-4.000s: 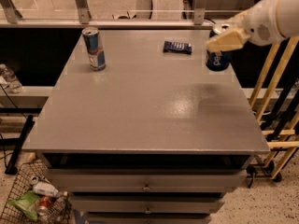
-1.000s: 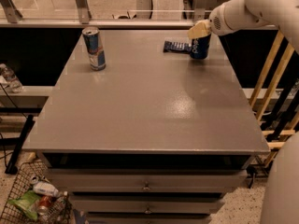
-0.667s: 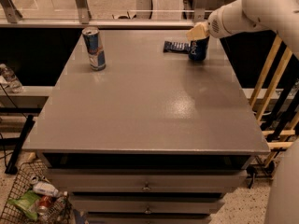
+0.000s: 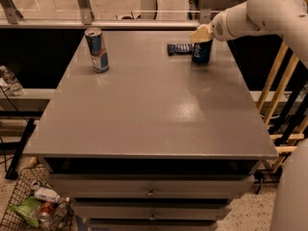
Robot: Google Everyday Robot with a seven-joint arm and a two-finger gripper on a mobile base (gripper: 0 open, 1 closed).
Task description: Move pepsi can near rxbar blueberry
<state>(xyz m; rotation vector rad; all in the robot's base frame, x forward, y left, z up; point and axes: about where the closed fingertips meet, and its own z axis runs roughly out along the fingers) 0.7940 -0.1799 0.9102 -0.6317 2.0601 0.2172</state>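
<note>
Far right on the worktop [image 4: 144, 109], end effector [image 4: 201, 34] grips the pepsi can [image 4: 201, 52] just beside the snack bar [image 4: 179, 48]; placement looks done, so I'd release next.

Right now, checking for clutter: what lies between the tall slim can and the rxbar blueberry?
Only bare table, as the camera view shows. The claw is atop the pepsi can, beside the rxbar blueberry.

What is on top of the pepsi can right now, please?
The gripper sits right over the pepsi can, at the table's far right. It covers the can's top, so the lid cannot be seen. Only the can's dark blue side shows below it.
</note>
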